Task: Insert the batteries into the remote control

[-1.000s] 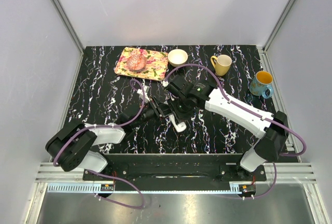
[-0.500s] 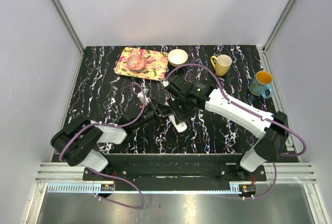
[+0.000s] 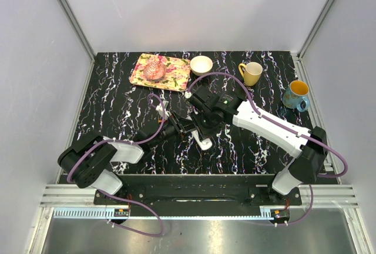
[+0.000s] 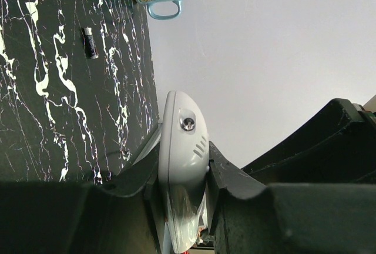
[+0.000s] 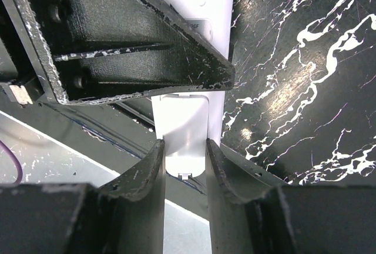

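Black bench (image 3: 117, 113) veined with white, boxed in by pale grey walls. Along the far edge, seen from above: floral tray (image 3: 176, 73) with a pink rounded lump (image 3: 154, 69) on it, white bowl (image 3: 201, 64) just beside the tray, yellow mug (image 3: 251, 73) further right, blue butterfly mug (image 3: 295, 94) near the right edge. Both arms stretched to the middle of the bench, black heads meeting there, the grasped object mostly hidden from this height.

From the left wrist: left gripper (image 4: 183, 148) with jaws closed tight on the remote control (image 4: 183, 127), held edge-on over the middle of the bench, rounded white tip with a small round dot pointing away from the lens. Also only in this view: one dark battery (image 4: 90, 42) lying loose on the bench, near the butterfly mug, well apart from the remote. Too small to pick out from above.

From the right wrist: right gripper (image 5: 184, 145) with jaws narrowly parted, flush against both sides of a white panel (image 5: 183, 124). Just beyond, one black finger of the left gripper crossing over, with more white body past it. Cannot tell: part of the remote, or a separate piece.
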Controlling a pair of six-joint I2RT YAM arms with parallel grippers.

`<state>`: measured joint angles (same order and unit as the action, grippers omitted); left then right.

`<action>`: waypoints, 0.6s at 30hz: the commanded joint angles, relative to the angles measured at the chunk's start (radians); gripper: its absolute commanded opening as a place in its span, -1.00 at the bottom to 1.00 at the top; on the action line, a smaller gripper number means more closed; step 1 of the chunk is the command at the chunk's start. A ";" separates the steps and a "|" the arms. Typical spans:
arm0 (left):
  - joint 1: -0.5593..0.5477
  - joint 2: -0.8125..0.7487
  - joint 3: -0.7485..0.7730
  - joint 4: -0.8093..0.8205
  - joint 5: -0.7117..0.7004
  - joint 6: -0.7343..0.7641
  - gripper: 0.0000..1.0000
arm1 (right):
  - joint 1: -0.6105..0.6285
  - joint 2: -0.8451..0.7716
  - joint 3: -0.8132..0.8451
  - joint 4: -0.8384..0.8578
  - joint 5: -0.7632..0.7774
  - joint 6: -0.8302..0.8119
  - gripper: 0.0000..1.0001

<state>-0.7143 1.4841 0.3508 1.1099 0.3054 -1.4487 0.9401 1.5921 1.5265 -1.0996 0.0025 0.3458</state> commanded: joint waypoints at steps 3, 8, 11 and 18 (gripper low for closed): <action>-0.033 -0.047 0.022 0.188 0.044 -0.030 -1.00 | -0.009 -0.024 0.000 0.049 0.093 0.016 -0.39; -0.039 -0.067 0.031 0.143 0.040 0.005 -1.00 | -0.009 -0.032 0.004 0.049 0.102 0.025 -0.30; -0.042 -0.073 0.033 0.125 0.037 0.014 -1.00 | -0.009 -0.029 0.009 0.050 0.105 0.028 -0.26; -0.047 -0.077 0.034 0.108 0.032 0.025 -1.00 | -0.009 -0.027 0.014 0.049 0.100 0.033 -0.15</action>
<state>-0.7292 1.4609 0.3511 1.0935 0.2844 -1.4078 0.9409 1.5867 1.5261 -1.0992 0.0181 0.3687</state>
